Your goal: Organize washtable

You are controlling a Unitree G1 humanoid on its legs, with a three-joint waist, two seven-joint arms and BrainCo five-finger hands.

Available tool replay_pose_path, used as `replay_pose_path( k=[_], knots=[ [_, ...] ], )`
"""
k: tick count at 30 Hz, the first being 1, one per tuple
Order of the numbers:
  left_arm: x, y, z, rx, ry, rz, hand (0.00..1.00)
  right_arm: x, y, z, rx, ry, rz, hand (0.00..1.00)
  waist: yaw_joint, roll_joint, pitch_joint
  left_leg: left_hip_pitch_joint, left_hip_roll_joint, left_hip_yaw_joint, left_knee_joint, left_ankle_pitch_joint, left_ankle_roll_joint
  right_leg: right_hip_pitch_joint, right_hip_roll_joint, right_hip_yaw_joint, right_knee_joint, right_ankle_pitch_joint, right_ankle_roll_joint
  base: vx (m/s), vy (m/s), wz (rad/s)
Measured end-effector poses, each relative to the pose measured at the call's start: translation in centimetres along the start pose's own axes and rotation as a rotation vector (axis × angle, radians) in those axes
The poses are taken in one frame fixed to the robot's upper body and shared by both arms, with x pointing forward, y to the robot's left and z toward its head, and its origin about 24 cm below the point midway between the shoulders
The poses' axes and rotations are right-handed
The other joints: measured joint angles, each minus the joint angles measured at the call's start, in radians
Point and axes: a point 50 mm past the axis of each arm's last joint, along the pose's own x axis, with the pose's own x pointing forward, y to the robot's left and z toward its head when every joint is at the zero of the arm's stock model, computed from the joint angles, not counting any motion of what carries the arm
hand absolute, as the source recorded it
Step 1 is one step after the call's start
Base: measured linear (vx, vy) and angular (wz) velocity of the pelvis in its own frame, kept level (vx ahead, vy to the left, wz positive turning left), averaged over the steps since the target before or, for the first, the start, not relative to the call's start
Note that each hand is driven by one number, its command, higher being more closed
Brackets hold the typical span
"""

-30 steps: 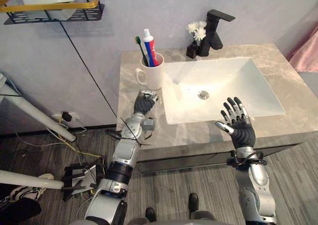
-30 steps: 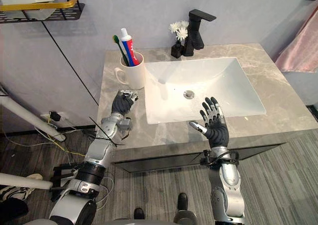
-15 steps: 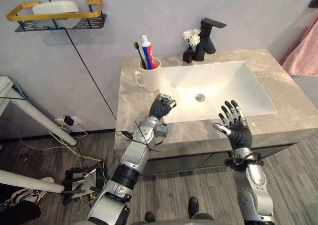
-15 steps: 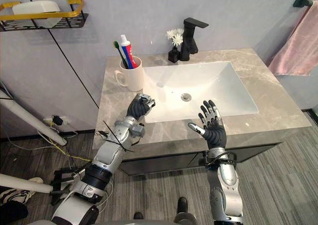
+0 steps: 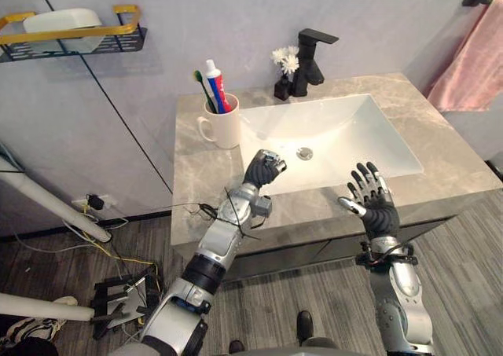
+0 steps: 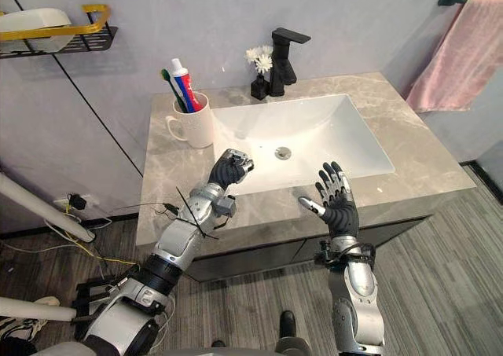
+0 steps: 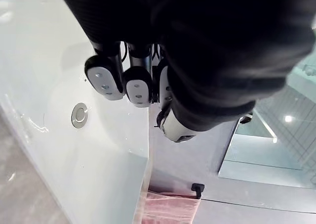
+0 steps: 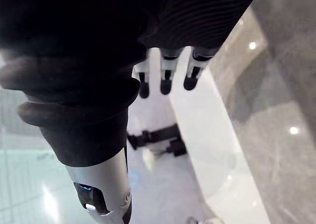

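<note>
By sink front rim: left robot hand fisted, w/o load; right robot hand splayed.

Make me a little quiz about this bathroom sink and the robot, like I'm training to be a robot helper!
1. True or false: the white mug holds a toothbrush and a toothpaste tube.
2. Which robot hand has its fingers spread open? A) left B) right C) both
3. Fill in the blank: the little vase of white flowers stands right beside the black ____.

Key
1. True.
2. B. The right robot hand is open over the counter's front edge. The left robot hand is curled and holds nothing.
3. faucet
</note>
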Motion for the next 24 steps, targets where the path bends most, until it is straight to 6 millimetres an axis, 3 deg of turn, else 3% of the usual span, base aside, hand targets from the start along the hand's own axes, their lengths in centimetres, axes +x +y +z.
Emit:
replay_pose_path(
  k=[14, 24],
  knots=[
    [1.2, 2.3, 2.2, 0.014, -0.056, 0.099, 1.00, -0.3, -0.7, 0.1, -0.009, 0.000, -0.026, 0.00, 0.000, -0.034, 0.035, -0.027, -0.003, 0.013, 0.002, -0.005, 0.002, -0.035, -0.001, 0.018, 0.000, 0.005, 0.000, -0.01, -0.008, -0.03],
    [2.0, 2.9, 4.3, 0.014, -0.119, 0.117, 1.00, 0.5, -0.2, 1.0, -0.008, -0.053, -0.002, 0.00, 0.000, -0.041, 0.079, -0.046, -0.003, 0.008, 0.003, -0.005, 0.002, -0.050, -0.001, 0.016, 0.000, 0.005, 0.000, 0.00, 0.000, 0.00]
  ],
)
